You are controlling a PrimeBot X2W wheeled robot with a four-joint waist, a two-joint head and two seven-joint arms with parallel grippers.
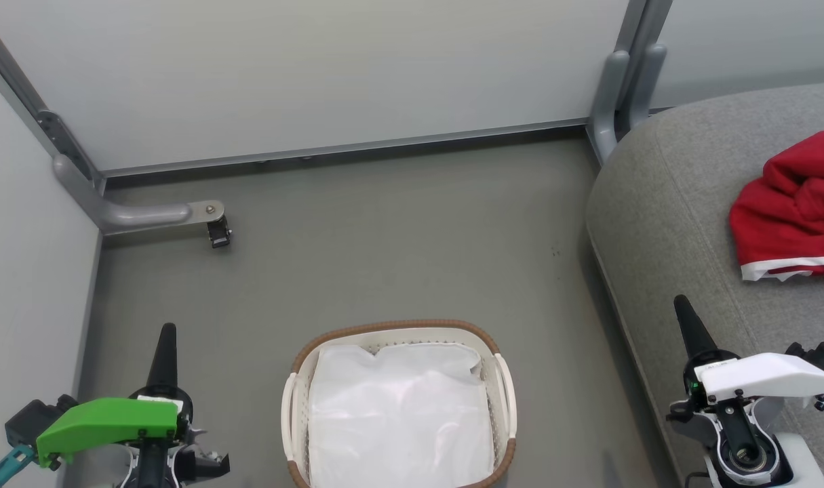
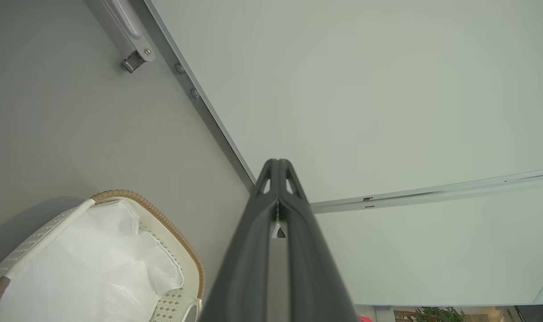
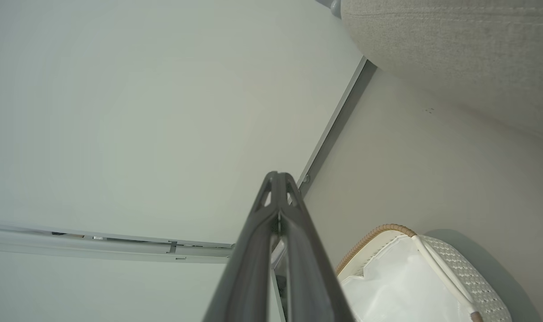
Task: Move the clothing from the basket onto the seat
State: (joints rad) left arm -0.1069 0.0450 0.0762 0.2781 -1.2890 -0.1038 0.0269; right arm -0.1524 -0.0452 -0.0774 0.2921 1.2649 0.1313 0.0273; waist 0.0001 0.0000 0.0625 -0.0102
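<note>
- On the seat [image 1: 662, 203], at the head view's right edge, the clothing [image 1: 788, 203] lies crumpled, red with a white hem, well apart from both grippers.
- The right gripper [image 1: 683, 305] shows against the seat's near edge, below the clothing; its jaws are pressed together, holding nothing.
- The left gripper [image 1: 167, 332] stands left of the basket [image 1: 398, 326], jaws likewise closed and empty.
- The basket sits on the grey floor [image 1: 384, 230] between the grippers, a white cloth [image 1: 398, 413] inside.
- Pale wall panels [image 1: 317, 68] enclose the corner behind.
</note>
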